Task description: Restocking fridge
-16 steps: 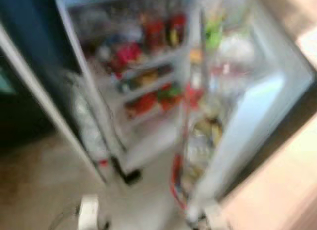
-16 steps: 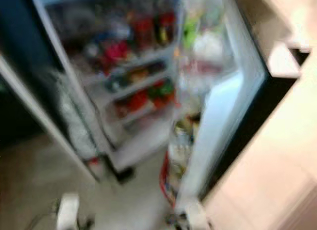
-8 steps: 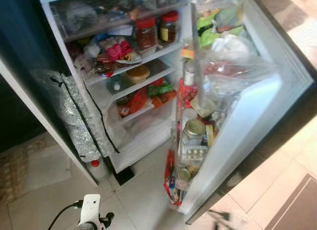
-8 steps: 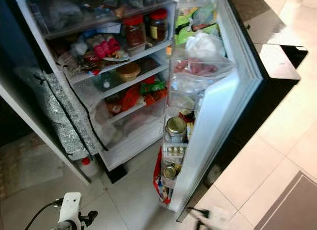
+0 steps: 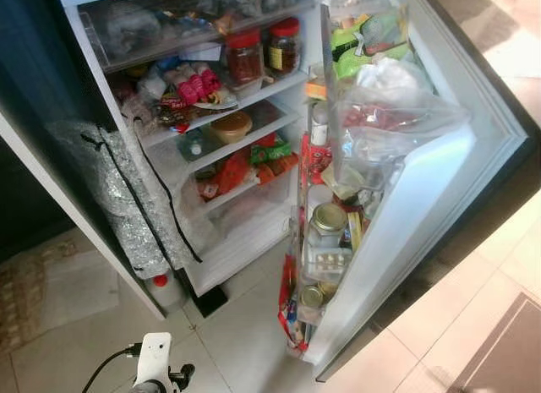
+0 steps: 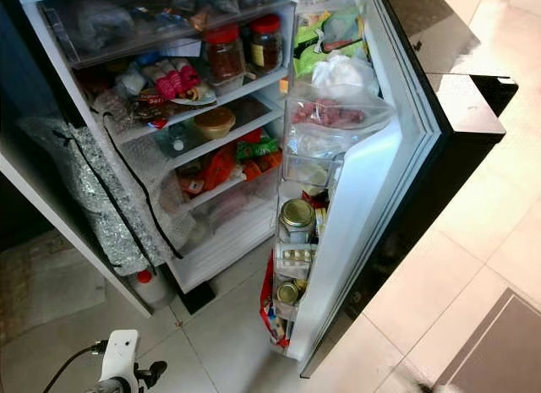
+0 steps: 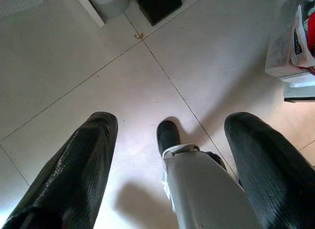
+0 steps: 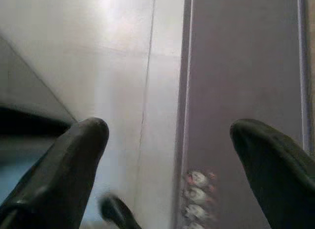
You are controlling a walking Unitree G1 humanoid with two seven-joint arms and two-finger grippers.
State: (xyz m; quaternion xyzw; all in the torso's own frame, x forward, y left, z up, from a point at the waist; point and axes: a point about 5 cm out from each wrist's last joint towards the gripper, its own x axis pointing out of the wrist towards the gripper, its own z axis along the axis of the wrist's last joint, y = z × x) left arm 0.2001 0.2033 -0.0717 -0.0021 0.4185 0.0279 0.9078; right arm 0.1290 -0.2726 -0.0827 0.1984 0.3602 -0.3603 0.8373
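Fridge (image 5: 406, 232) is standing open at 12 o'clock, shelves crammed with bags, packets and a few slippery, breakable glass jars (image 5: 245, 57) needing body-level grasps, while left gripper (image 7: 170, 155) and right gripper (image 8: 167, 155) are hanging spread, holding nothing.

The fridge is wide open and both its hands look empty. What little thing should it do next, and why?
Probably bring the right end effector to the outside of the open door. The fridge door is already open, shelves in reach, but the left end effector and right end effector hang open over the floor, holding nothing.
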